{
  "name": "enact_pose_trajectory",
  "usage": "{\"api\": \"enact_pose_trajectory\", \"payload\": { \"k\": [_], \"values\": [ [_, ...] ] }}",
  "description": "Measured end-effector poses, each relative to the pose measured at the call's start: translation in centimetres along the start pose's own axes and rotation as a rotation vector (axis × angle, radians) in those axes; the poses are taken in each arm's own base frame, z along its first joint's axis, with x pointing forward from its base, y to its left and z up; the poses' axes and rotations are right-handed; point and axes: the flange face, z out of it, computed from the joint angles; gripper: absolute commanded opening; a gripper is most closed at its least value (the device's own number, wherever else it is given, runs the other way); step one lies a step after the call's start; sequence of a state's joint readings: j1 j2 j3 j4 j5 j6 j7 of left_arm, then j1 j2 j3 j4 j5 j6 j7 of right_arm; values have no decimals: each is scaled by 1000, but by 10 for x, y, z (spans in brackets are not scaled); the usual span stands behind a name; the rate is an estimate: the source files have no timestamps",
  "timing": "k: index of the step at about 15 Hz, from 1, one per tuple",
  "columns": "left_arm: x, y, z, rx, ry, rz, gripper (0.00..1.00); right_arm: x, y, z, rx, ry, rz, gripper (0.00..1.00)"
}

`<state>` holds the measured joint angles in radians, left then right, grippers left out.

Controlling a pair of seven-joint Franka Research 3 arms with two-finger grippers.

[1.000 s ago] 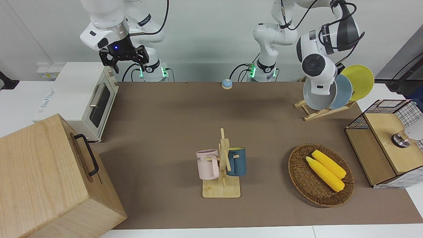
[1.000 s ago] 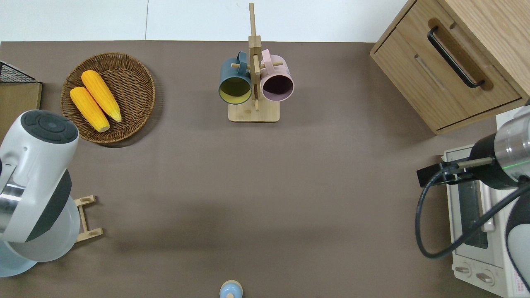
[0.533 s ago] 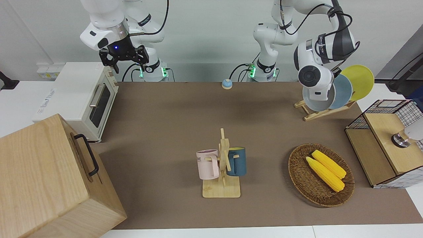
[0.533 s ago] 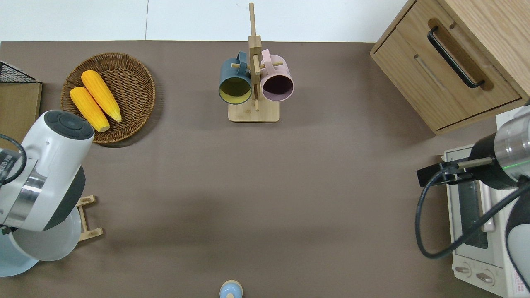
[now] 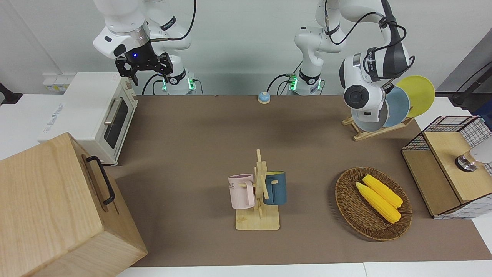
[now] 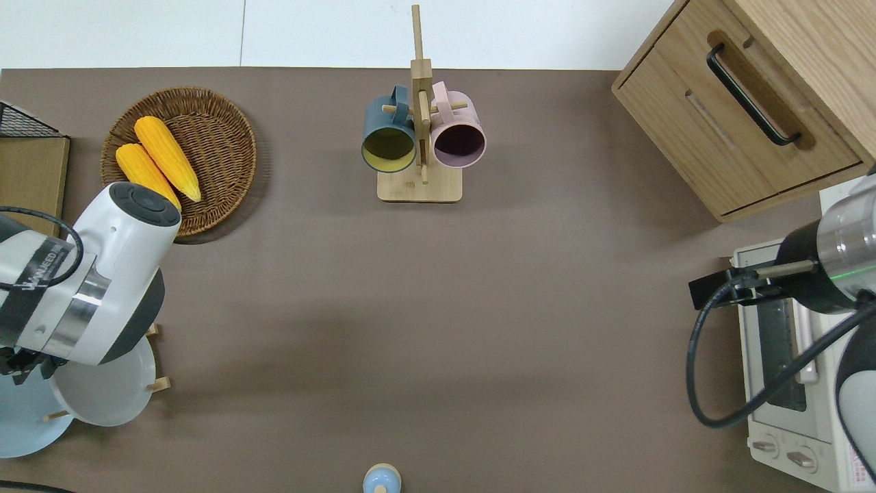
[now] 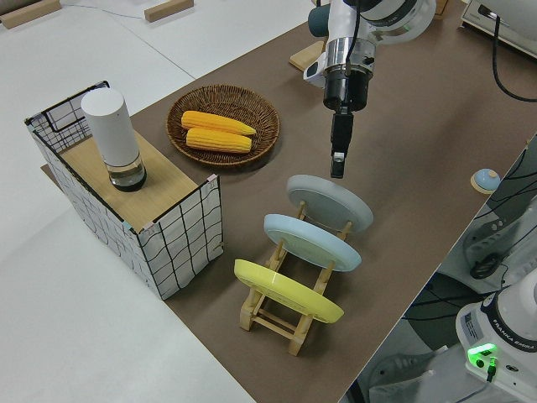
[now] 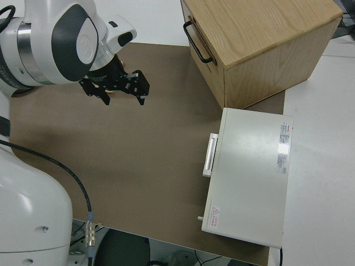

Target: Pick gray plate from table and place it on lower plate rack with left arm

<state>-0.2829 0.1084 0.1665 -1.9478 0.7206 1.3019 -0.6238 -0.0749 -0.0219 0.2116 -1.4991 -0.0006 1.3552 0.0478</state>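
Observation:
The gray plate [image 7: 331, 206] leans in the lowest slot of the lower plate rack [image 7: 289, 323], at the left arm's end of the table [image 5: 192, 134]. The light-blue plate [image 7: 312, 242] and the yellow plate [image 7: 288, 292] stand in the slots above it. My left gripper [image 7: 336, 164] is tilted with its fingertips at the gray plate's upper rim and is opening to let go of it. In the front view the arm's wrist hides most of the gray plate [image 5: 369, 126]. In the overhead view the gray plate [image 6: 102, 400] shows under the wrist. My right gripper [image 5: 145, 73] is parked and open.
A wicker basket [image 5: 348, 207] with two corn cobs lies farther from the robots than the rack. A wire-sided box [image 7: 176, 227] with a white cylinder stands beside it. A mug stand [image 5: 258, 219], a toaster oven [image 5: 92, 115], a wooden drawer cabinet [image 5: 50, 207] and a small blue bell [image 5: 263, 97] are also on the table.
My left arm has moved down with the gray plate. The plate has come down into the rack's lowest slot and covers the rack's low end. The right arm has not moved.

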Motion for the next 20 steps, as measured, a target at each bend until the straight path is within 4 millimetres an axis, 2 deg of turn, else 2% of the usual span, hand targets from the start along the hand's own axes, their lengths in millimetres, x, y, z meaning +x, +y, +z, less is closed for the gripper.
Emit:
{"api": "enact_pose_trajectory", "payload": {
  "k": [2,4,7,8,11,15,20],
  "values": [
    [0,1,-4,-17,9,0,998,0,0,0,0,0,0,990],
    [-3,3,-21,-92,28,5,998,0,0,0,0,0,0,990],
    [-17,4,-71,-264,103,17,985,0,0,0,0,0,0,987],
    [-27,1,-95,-331,140,22,985,0,0,0,0,0,0,990],
    [-44,-12,-142,-497,215,28,985,0,0,0,0,0,0,987],
    [-69,-48,-188,-747,276,136,987,0,0,0,0,0,0,987],
    [-84,-89,-213,-886,385,331,989,0,0,0,0,0,0,990]
  ]
}}
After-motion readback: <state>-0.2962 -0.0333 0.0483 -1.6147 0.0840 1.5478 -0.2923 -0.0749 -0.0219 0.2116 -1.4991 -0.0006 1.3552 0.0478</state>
